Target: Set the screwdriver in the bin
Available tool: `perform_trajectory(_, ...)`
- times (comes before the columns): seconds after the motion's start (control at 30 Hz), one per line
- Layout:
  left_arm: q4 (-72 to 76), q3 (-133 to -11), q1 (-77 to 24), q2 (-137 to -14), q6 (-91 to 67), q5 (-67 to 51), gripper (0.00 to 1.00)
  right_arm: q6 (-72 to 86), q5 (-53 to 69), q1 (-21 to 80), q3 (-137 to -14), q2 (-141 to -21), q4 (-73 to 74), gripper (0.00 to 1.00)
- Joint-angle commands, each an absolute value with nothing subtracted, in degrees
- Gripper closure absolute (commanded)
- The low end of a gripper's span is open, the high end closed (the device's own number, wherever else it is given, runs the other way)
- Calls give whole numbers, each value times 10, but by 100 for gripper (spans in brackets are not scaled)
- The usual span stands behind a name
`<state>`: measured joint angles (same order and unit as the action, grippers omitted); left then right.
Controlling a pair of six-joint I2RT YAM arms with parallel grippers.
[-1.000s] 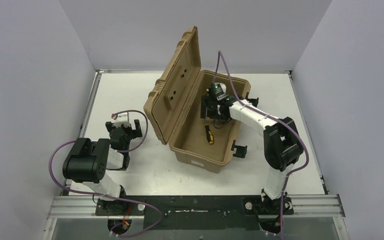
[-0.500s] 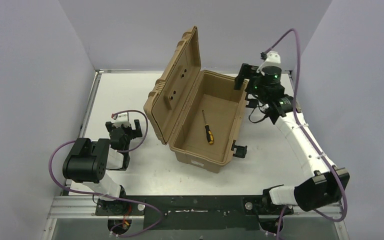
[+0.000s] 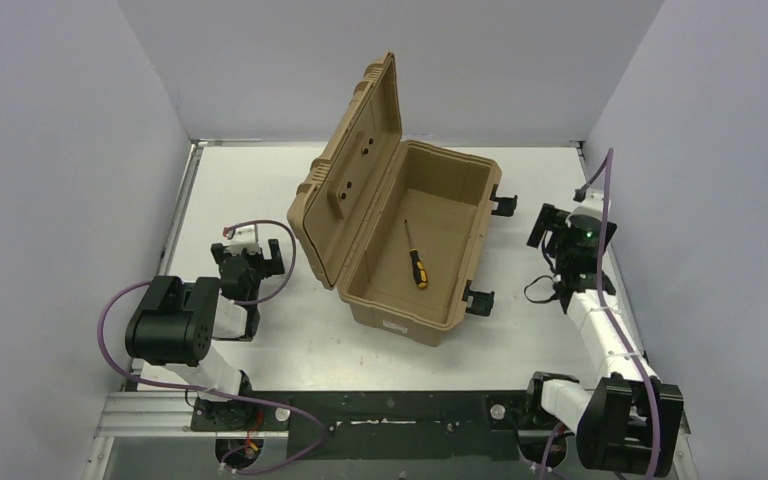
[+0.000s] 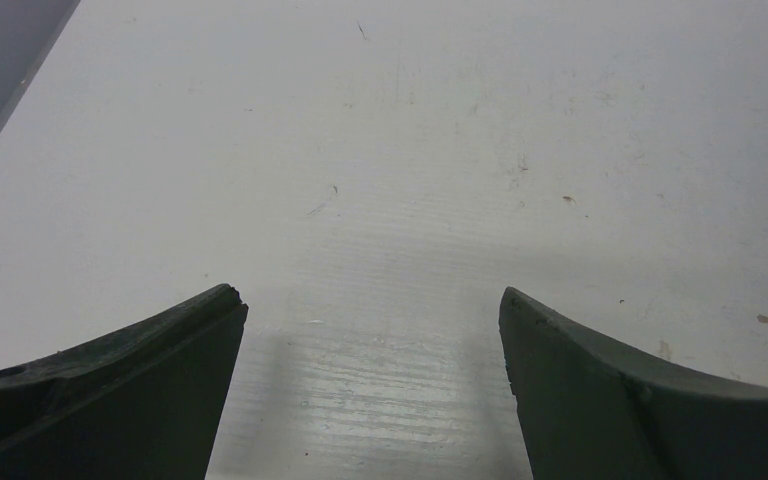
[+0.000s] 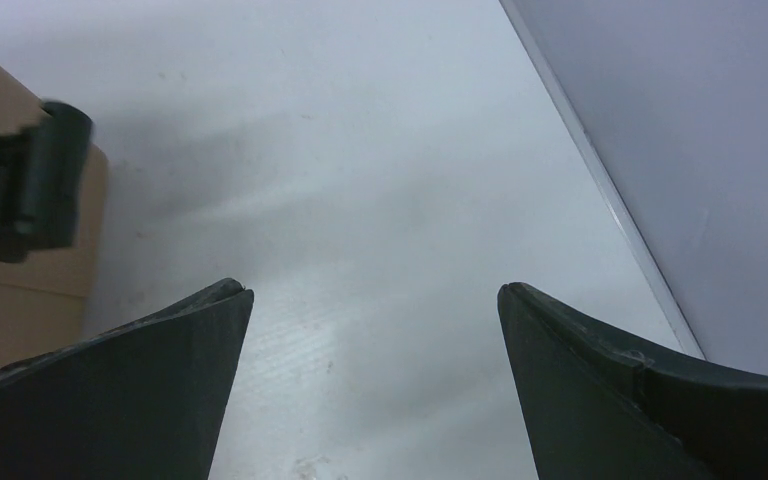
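Observation:
The screwdriver (image 3: pixel 415 260), thin metal shaft with a black-and-yellow handle, lies flat on the floor of the tan bin (image 3: pixel 460 178). The bin stands in the middle of the table with its ribbed lid (image 3: pixel 352 170) swung up to the left. My right gripper (image 3: pixel 556 232) hovers over the table to the right of the bin, open and empty; in the right wrist view its jaws (image 5: pixel 372 295) stand wide with a corner of the bin (image 5: pixel 20 290) at the left edge. My left gripper (image 3: pixel 248 248) rests left of the bin, open over bare table (image 4: pixel 370 300).
Black latches (image 3: pixel 503 204) (image 3: pixel 479 299) stick out from the bin's right side, one seen close in the right wrist view (image 5: pixel 30 185). Grey walls enclose the table on three sides; the right wall (image 5: pixel 680 150) is close to my right gripper.
My right arm has come up out of the bin, swung right and drawn back to the table's right side, its gripper opening. The screwdriver stays in the bin. The left arm has not moved.

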<state>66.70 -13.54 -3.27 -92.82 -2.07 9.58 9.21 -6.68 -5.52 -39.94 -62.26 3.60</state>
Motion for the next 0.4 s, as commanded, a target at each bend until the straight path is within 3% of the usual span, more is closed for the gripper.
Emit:
perform_trajectory(0.0, 699, -145, -33, -926, -16, 91, 3, 84, -65, -75, -319, -584, -133, 0)
perform_trajectory(0.37, 698, -146, -33, -927, -16, 92, 3, 110, -30, -88, -233, -598, -227, 0)
